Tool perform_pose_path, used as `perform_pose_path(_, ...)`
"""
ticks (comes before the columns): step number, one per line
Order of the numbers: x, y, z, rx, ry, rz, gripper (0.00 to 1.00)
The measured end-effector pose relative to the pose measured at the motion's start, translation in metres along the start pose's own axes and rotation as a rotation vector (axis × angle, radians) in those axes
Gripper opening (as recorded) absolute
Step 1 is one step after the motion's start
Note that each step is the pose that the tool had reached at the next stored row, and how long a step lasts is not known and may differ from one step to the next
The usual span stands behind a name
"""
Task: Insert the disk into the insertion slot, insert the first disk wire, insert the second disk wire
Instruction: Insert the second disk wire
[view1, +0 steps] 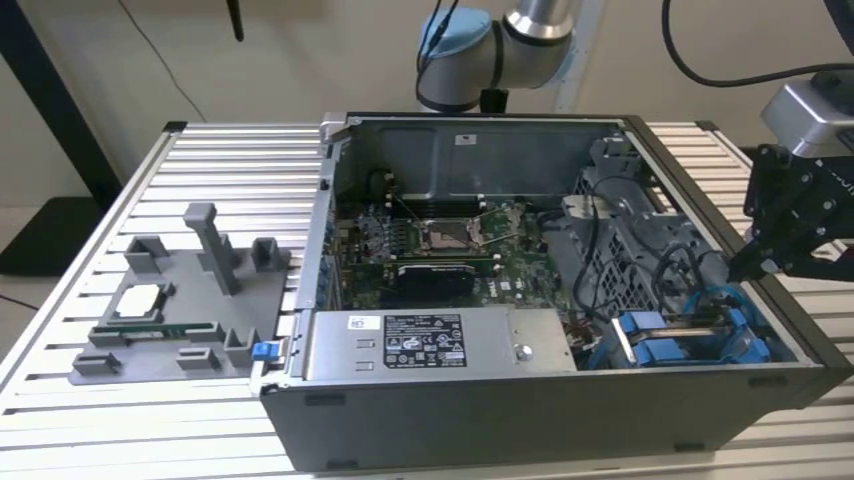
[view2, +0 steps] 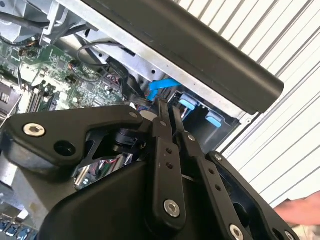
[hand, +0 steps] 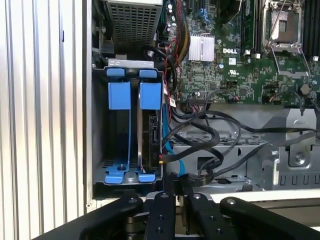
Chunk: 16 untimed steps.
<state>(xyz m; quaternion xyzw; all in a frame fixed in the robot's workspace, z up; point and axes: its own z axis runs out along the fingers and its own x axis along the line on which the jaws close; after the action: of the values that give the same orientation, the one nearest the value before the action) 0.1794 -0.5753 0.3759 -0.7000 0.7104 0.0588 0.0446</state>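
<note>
The disk (hand: 150, 135) stands on edge in one bay of the insertion slot's grey cage (hand: 98, 125), its blue carrier tabs (hand: 150, 95) at the mouth. The bay beside it (hand: 118, 135) holds only a blue carrier. A thin blue wire (hand: 171, 152) and black wires (hand: 220, 135) loop from the motherboard towards the disk's end, with a black connector (hand: 199, 177) lying by my fingertips. My gripper (hand: 175, 182) hovers just over the case wall next to that connector, fingers pressed together; whether they pinch anything is hidden. In the exterior view the gripper (view1: 763, 262) hangs at the case's right-hand wall.
The open computer case (view1: 534, 420) sits on a slatted aluminium table (view1: 160, 430). The grey labelled power-supply box (view1: 427, 342) lies next to the cage, with the motherboard (view1: 441, 240) behind it. A grey fixture (view1: 187, 300) with small parts stands at the exterior view's left.
</note>
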Motion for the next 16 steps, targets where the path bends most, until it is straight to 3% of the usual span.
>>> perform_pose_path(8,-0.0024,0.0118,-0.0175,0.0002,-0.0021,0.002,0.0)
perform_pose_path(16,-0.0024,0.037,-0.018,0.0008,-0.0025,0.005,0.0)
